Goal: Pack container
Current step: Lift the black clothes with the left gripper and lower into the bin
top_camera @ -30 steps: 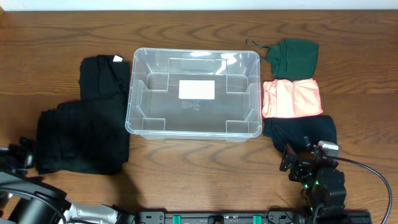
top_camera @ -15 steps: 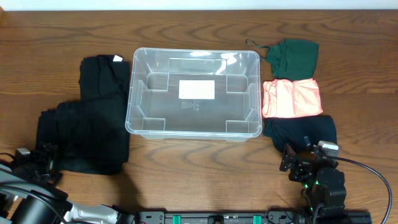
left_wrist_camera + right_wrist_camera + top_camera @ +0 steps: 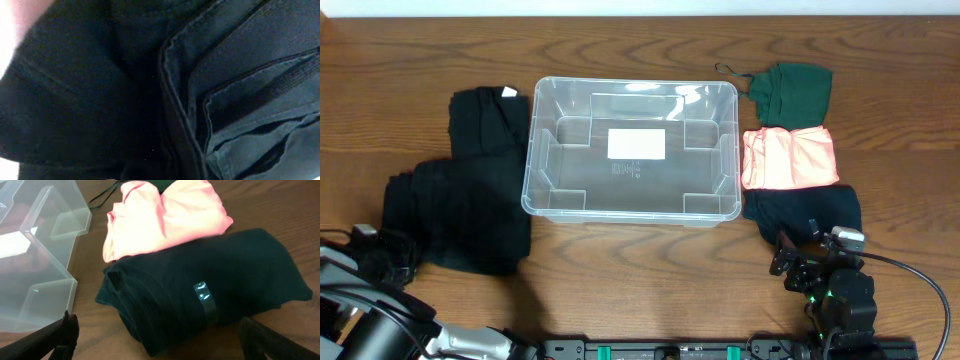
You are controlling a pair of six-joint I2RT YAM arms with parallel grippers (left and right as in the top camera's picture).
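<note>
Container [image 3: 630,214], bare table [image 3: 640,270] along its near rim; right gripper [image 3: 159,330] agape, left gripper [image 3: 390,255] at black garment [image 3: 460,220] edge, state untellable.

No writing can be read anywhere. The white label [image 3: 636,144] on the base of the container [image 3: 630,205] looks blank from overhead, and the faint moulded marks [image 3: 627,168] just below it are too small to make out. A white tag [image 3: 508,94] on the black garment [image 3: 480,120] and a glossy patch [image 3: 202,291] on the dark folded garment [image 3: 240,275] show no legible characters.
</note>
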